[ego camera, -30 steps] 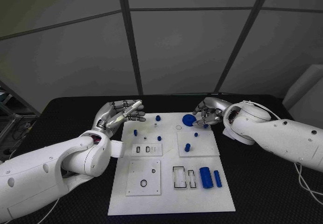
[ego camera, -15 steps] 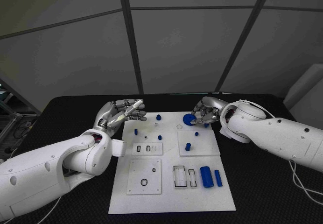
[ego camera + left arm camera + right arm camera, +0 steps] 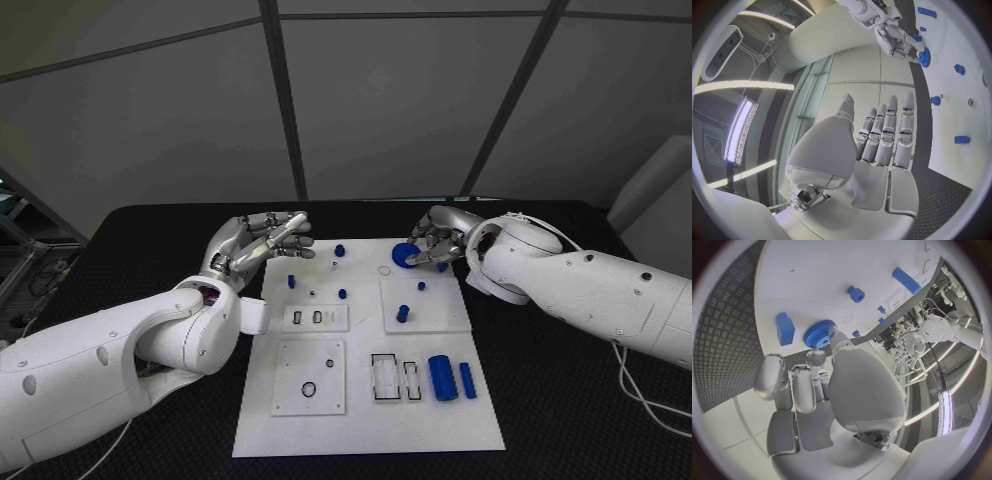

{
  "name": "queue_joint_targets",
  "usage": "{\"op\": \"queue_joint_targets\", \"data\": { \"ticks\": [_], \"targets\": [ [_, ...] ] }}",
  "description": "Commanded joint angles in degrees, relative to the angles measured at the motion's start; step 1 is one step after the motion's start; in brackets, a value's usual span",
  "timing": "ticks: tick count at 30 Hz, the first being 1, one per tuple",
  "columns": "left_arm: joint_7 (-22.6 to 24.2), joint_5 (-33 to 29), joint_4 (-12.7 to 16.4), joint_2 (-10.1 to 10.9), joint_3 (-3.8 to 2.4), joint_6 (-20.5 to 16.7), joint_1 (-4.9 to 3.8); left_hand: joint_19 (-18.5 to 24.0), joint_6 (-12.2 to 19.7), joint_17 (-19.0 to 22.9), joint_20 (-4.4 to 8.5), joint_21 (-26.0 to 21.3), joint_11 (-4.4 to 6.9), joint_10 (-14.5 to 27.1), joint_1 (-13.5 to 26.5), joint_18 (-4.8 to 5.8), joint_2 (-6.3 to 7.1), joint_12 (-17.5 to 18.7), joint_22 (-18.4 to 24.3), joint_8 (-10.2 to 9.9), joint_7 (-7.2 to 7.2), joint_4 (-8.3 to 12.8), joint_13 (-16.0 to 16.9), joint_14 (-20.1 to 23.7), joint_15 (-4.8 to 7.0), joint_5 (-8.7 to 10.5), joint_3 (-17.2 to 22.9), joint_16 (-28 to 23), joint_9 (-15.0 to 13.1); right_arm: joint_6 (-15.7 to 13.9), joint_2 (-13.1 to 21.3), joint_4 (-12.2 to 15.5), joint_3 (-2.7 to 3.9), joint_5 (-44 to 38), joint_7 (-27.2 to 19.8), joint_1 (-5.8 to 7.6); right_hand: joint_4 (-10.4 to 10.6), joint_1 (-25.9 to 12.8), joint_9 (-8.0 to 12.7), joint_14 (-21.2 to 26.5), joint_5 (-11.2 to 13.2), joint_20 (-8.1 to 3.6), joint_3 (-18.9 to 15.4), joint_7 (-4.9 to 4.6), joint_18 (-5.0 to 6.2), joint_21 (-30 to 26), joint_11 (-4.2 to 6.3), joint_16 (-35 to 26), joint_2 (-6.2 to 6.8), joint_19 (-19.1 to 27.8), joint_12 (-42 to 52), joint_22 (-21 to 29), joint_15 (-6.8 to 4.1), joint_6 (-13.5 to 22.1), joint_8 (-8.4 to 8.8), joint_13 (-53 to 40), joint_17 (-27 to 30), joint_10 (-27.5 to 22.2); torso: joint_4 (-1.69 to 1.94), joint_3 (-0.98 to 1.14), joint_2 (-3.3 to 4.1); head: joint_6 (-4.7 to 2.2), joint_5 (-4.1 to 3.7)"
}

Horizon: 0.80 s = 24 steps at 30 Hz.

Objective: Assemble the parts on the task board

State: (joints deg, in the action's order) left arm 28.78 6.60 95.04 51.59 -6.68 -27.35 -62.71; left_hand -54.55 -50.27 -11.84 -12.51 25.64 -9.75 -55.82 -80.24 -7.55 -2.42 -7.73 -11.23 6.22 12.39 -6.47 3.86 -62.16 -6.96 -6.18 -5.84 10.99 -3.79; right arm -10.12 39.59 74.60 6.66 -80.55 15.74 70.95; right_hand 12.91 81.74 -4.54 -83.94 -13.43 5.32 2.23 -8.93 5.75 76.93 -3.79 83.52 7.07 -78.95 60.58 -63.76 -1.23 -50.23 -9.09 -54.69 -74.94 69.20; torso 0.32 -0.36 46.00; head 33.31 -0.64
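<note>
The white task board (image 3: 361,420) lies in the middle of the black table. My right hand (image 3: 441,238) is at the board's far right corner and reaches around a blue gear (image 3: 405,254), not yet closed on it; the right wrist view shows the fingertips at the gear (image 3: 820,333), low over the board. The gear still lies on the board. My left hand (image 3: 265,240) hovers at the far left corner, empty, with straight, slightly spread fingers (image 3: 882,132). Small blue pegs (image 3: 340,251) stand on the far half. Two blue cylinders (image 3: 441,378) lie near the right edge.
A blue block (image 3: 785,328) sits on the board close to the gear. Raised white sub-plates with slots (image 3: 309,380) take up the board's near half. Black table (image 3: 577,400) surrounds the board on both sides.
My right hand has drawn a little further over the board's far corner toward the gear, which has stayed in place. The left hand has hardly moved.
</note>
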Motion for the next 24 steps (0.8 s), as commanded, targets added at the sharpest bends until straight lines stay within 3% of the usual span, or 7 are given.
{"op": "queue_joint_targets", "data": {
  "ticks": [1,8,15,18,24],
  "targets": [
    [-0.1,0.4,0.0,-0.1,-0.05,1.0,-0.08,0.4,-0.2,-0.1,-0.04,0.1,-0.17,0.1,0.1,-2.72,-0.49,0.4,0.0,-0.2,0.28,0.2,-0.1,0.3,0.09,-0.17,-0.2,-0.3,0.0,-0.3,-0.4,-0.2,0.05,-1.2,0.5,0.12,0.4,0.5,0.0,-3.8,-0.1,-0.06,-0.1,-0.13,-0.85,0.2,-0.12,0.3,-0.03,-0.3,0.1,-0.1,0.53,0.5,-0.32,0.0,-2.2,-0.4,-0.02,0.02,0.03,0.01,0.04],
    [-0.2,0.4,-0.1,-0.2,-0.05,1.2,-0.08,0.5,-0.2,-0.1,-0.05,0.1,-0.17,0.1,0.1,-2.72,-0.50,0.4,0.0,-0.2,0.28,0.2,0.0,0.3,0.07,-0.17,-0.2,-0.3,0.0,0.3,-1.0,-0.4,0.04,-2.4,0.5,0.12,0.3,0.9,0.0,-3.8,0.0,0.00,0.0,-0.17,-0.89,0.3,-0.16,0.5,-0.10,-0.3,0.5,-0.3,0.59,0.7,-0.42,-0.4,-2.5,-0.5,0.01,0.03,0.03,0.09,0.06],
    [-0.5,0.4,-0.1,-0.2,-0.05,1.4,-0.08,0.5,-0.2,-0.1,-0.05,0.1,-0.17,0.1,0.1,-2.72,-0.50,0.4,0.0,-0.2,0.28,0.2,0.0,0.3,0.07,-0.17,-0.2,-0.3,0.0,1.5,-1.2,-0.2,0.04,-4.6,1.0,0.12,-0.7,2.7,-0.5,-4.0,-0.1,-0.08,0.8,0.26,-1.07,1.1,0.22,1.2,-1.32,-0.6,3.6,-1.6,0.36,-1.7,-2.21,-3.8,-3.8,1.1,-0.03,0.06,0.04,0.16,0.10],
    [-0.6,0.4,-0.2,-0.2,-0.05,1.5,-0.08,0.5,-0.2,-0.1,-0.07,0.1,-0.18,0.2,0.1,-2.71,-0.53,0.4,0.0,-0.2,0.28,0.2,0.0,0.4,0.05,-0.16,-0.2,-0.4,0.0,1.8,-1.2,-0.1,0.04,-6.3,1.3,0.11,-1.9,4.4,-0.8,-4.1,1.1,-0.28,2.2,0.49,-1.19,1.6,0.47,1.5,-2.23,-0.9,5.1,-2.4,0.13,-3.3,-3.14,-5.5,-4.5,1.9,-0.02,0.05,0.03,0.25,0.10],
    [-0.7,0.4,-0.2,-0.2,-0.05,1.5,-0.08,0.5,-0.2,-0.1,-0.07,0.1,-0.18,0.2,0.1,-2.71,-0.53,0.4,0.0,-0.2,0.28,0.2,0.0,0.4,0.05,-0.16,-0.2,-0.4,0.0,1.5,-1.2,0.1,0.04,-8.9,1.4,0.11,-3.0,5.8,-0.7,-4.2,1.4,-0.41,3.9,0.63,-1.31,1.9,0.66,1.8,-2.81,-1.0,5.9,-3.0,0.00,-4.1,-3.45,-6.5,-5.0,2.3,-0.02,0.06,0.04,0.28,0.15]
  ]
}}
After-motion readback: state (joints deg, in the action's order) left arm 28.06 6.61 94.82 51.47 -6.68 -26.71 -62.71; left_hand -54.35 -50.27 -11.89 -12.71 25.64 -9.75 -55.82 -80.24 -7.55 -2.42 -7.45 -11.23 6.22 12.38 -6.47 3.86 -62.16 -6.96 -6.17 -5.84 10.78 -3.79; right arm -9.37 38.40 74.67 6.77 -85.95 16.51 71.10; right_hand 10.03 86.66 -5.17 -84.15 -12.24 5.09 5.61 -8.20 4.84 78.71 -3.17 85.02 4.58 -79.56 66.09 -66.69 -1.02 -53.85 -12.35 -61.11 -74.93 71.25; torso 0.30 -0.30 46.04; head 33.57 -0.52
